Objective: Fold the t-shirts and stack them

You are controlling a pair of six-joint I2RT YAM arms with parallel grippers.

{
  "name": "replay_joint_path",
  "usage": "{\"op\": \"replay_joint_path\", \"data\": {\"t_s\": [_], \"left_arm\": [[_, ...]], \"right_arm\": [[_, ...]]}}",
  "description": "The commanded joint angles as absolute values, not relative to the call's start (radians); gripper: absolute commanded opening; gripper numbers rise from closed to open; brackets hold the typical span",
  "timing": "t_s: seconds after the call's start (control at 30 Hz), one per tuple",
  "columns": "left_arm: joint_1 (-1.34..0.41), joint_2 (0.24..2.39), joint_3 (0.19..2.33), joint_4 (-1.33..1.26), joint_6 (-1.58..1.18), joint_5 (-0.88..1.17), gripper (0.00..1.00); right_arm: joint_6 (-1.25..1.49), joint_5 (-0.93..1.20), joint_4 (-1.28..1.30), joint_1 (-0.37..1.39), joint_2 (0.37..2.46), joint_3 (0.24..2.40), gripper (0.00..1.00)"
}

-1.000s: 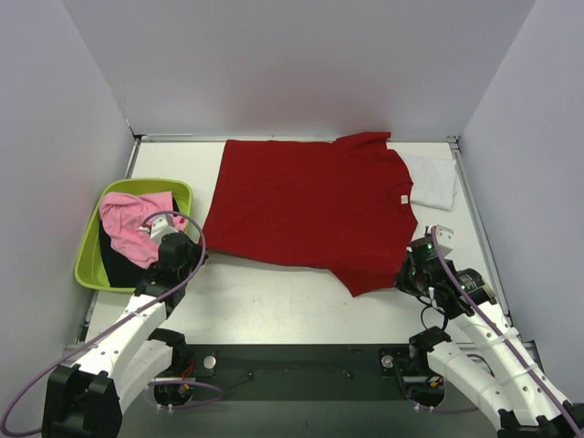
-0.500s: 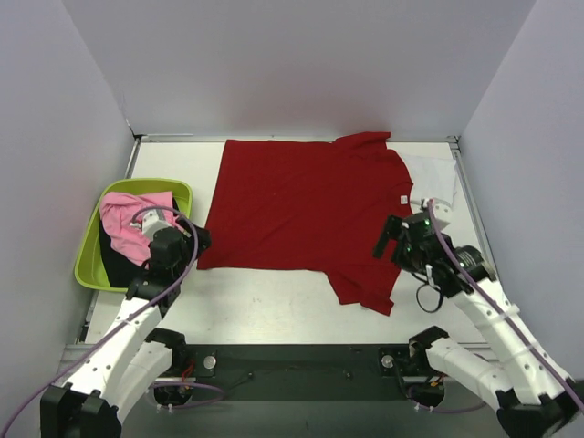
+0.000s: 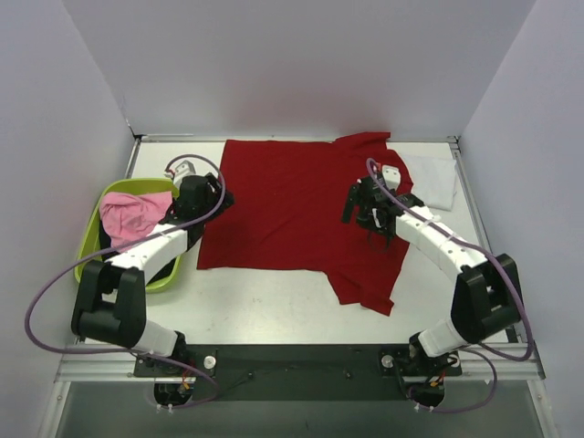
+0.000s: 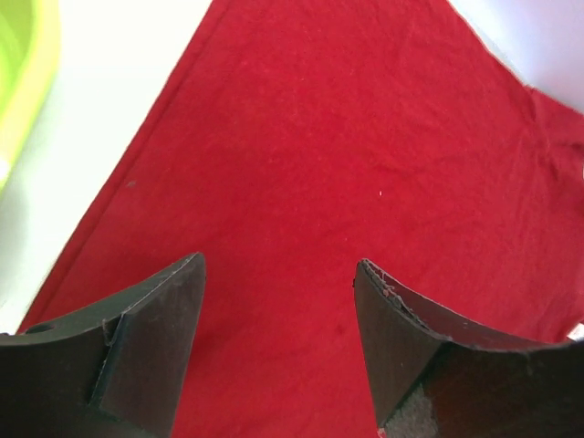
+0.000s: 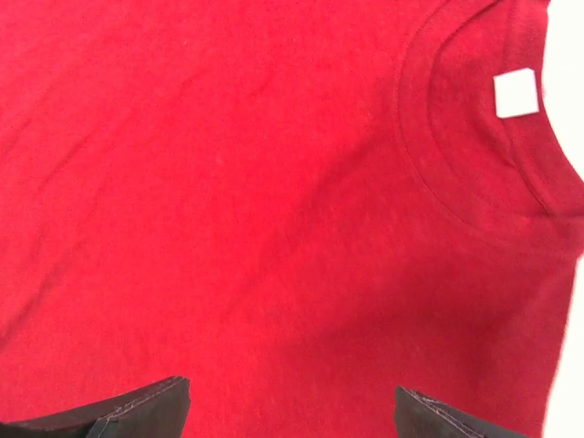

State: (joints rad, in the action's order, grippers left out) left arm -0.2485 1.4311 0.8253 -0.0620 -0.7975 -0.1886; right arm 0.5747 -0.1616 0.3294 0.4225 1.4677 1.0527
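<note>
Grippers hung released and empty over the deep red t-shirt (image 3: 292, 201), the left gripper (image 4: 278, 265) above its hem edge and the right gripper (image 5: 292, 392) just below the collar, probably choosing fold points. The shirt lay spread flat on the worktop (image 3: 274, 301), between the white t-shirt (image 3: 433, 178) and the pink one (image 3: 128, 214) in the lime-green tub (image 3: 85, 260).

No legible text; only a white tag (image 5: 516, 94), unreadable, inside the deep red t-shirt (image 5: 228, 182) collar.
</note>
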Motion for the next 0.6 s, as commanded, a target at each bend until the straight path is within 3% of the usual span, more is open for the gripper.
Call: {"op": "replay_joint_path", "data": {"t_s": [0.0,0.3,0.57], "left_arm": [[-0.255,1.515,0.925,-0.103,-0.753,-0.161,0.75],[-0.268,1.745,1.064,-0.012,-0.681,-0.212,0.74],[-0.272,1.862,1.101,0.054,-0.664,-0.255,0.73]], "right_arm": [[0.557,-0.126,0.249,0.414,1.563,1.106,0.94],[0.564,-0.086,0.193,0.434,1.788,1.183,0.94],[0.56,-0.057,0.158,0.437,1.796,1.149,0.94]]}}
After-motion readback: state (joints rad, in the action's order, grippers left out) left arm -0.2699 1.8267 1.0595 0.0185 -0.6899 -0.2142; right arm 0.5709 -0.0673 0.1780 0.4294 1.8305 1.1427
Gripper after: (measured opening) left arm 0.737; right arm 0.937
